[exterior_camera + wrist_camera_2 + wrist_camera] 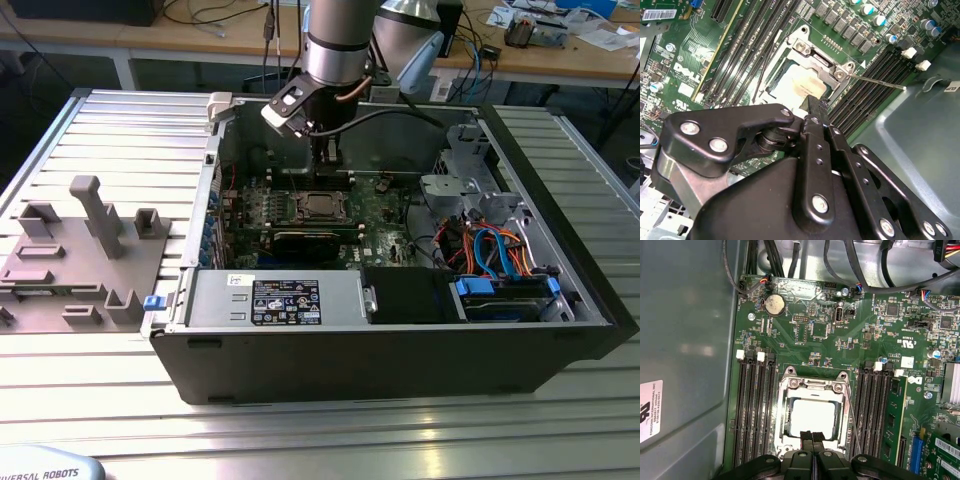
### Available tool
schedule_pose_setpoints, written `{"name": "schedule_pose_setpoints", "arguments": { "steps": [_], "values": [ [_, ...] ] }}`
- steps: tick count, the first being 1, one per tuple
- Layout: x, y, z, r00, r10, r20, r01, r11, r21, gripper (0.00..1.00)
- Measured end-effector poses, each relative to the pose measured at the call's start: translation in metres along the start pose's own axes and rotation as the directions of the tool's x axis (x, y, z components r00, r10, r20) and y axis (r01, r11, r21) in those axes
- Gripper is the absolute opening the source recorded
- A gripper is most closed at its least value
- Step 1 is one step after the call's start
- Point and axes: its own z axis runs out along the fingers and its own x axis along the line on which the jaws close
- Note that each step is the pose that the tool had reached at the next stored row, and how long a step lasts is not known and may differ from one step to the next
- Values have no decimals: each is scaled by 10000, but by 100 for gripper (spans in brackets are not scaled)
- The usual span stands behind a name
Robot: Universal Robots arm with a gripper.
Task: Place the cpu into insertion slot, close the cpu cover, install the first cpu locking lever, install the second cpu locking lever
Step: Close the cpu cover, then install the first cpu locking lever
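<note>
The cpu [812, 417] lies flat in the insertion slot [781, 390] on the green board, its pale metal top showing through the window of the cpu cover [812, 385]. The cover lies down over it. My gripper [812, 437] is shut with nothing between the fingers, its tips over the cover's edge; whether they touch it I cannot tell. In the second wrist view the gripper [812, 102] hangs beside the cpu [797, 85], and a thin wire locking lever [877, 81] juts out over the memory slots. The exterior view shows the gripper [328, 160] above the slot [322, 205].
The board sits inside an open computer case [560, 330] on a ribbed metal table. Long black memory slots [752, 410] flank the socket on both sides. The case's grey wall [685, 340] rises close by. Cables and drive bays [490, 250] fill the exterior view's right; grey fixtures [90, 250] stand at its left.
</note>
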Motion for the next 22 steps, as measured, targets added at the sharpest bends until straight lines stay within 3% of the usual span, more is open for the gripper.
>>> {"name": "schedule_pose_setpoints", "arguments": {
  "steps": [22],
  "values": [
    [0,0,0,9976,-691,15,691,9976,-5,11]
  ]
}}
